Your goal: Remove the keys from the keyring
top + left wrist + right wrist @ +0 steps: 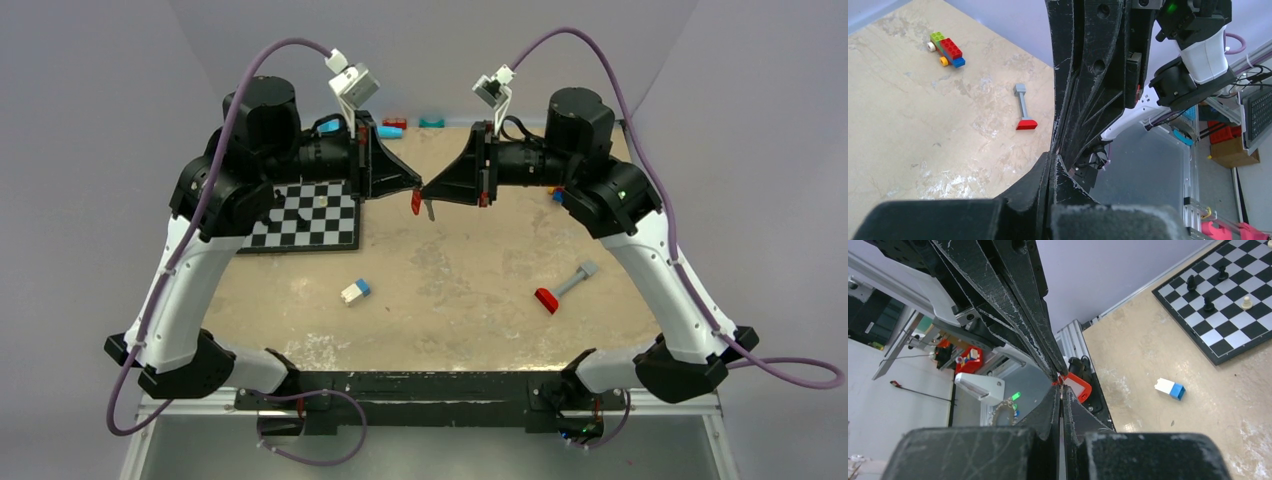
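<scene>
My two grippers meet tip to tip above the middle of the table. The left gripper is shut, and the keyring in its tips is hidden. A red key tag hangs just below its tip. The right gripper is shut on a thin grey key that hangs below its tip. In the right wrist view the right gripper pinches a thin metal strip, with the red tag right behind the tips. In the left wrist view the left gripper is pressed shut against the right gripper's fingers.
A chessboard with a few pieces lies at the left rear. A white-and-blue brick and a red-and-grey tool lie on the table nearer the front. A small brick car sits near the right arm. Small red and teal pieces lie at the back.
</scene>
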Controlling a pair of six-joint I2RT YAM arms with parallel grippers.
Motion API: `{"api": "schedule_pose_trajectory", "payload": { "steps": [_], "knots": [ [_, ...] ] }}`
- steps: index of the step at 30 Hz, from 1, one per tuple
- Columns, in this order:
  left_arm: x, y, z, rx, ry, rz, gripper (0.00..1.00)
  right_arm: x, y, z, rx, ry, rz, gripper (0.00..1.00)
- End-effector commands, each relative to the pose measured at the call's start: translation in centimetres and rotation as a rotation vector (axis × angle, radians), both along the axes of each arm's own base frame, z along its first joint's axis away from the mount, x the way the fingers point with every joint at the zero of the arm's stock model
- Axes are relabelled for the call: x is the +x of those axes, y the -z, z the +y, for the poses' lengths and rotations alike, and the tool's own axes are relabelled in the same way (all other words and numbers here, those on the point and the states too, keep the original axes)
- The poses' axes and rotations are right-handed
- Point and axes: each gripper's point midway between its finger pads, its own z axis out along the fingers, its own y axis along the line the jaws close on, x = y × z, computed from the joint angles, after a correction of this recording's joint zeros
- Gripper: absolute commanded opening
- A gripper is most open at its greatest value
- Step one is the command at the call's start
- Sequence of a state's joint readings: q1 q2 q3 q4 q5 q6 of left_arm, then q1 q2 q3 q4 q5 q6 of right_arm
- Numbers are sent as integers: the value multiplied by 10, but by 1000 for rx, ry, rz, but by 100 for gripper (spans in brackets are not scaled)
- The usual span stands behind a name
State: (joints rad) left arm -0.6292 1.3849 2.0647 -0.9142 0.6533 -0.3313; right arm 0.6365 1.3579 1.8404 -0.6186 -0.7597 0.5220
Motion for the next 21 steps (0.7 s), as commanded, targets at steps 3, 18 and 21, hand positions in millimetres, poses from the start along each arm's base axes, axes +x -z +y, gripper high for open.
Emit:
{"api": "schedule_pose_trajectory", "payload": {
  "steps": [3, 18, 21],
  "knots": [
    [-16, -19, 7, -64, 0, -18, 0, -2, -43, -2, 146, 18, -117, 0],
    [-10, -36, 7, -146, -55, -31, 0, -1, -55, 1, 220, 19, -137, 0],
    [-8, -38, 5, -161, -55, -27, 0, 1, -58, 1, 234, 24, -142, 0]
  ]
}}
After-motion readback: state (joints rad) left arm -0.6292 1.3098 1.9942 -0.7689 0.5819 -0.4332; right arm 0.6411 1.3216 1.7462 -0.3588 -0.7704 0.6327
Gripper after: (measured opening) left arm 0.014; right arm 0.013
